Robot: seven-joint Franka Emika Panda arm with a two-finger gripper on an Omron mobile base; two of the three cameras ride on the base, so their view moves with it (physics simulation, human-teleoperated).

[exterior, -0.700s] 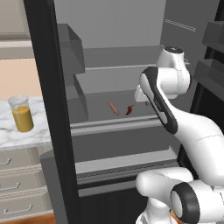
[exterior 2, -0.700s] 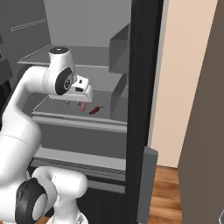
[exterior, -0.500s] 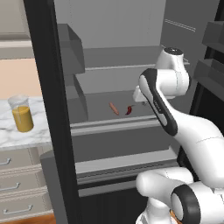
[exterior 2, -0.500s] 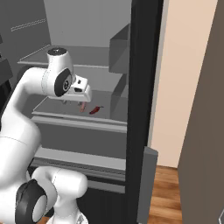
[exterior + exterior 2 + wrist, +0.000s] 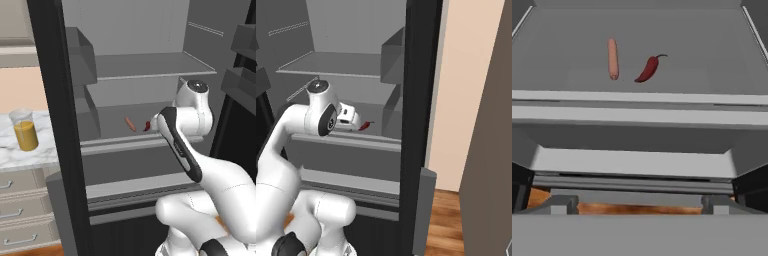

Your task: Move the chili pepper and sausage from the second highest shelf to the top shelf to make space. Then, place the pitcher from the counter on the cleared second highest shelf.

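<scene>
The sausage (image 5: 613,59) and the dark red chili pepper (image 5: 649,69) lie side by side on the second highest shelf (image 5: 712,55) of the open fridge, the pepper to the right. My gripper (image 5: 639,205) is open, level with this shelf's front edge and short of both, with nothing between its fingers. From the right base, the gripper (image 5: 357,123) hangs just left of the chili pepper (image 5: 365,125). In the left base view my hand is just right of the chili pepper (image 5: 147,126) beside the sausage (image 5: 130,124). The top shelf (image 5: 150,65) is bare. The pitcher (image 5: 25,130) stands on the counter (image 5: 12,155).
The black fridge door frame (image 5: 60,125) stands between the counter and the shelves. Door bins (image 5: 240,85) hang on the right. A grey side box (image 5: 392,55) sits at the shelves' right end. Lower shelves (image 5: 135,185) lie below my arm.
My arm has come down, so the hand has dropped from above the second highest shelf to about its level. The sausage, chili pepper and pitcher have not moved.
</scene>
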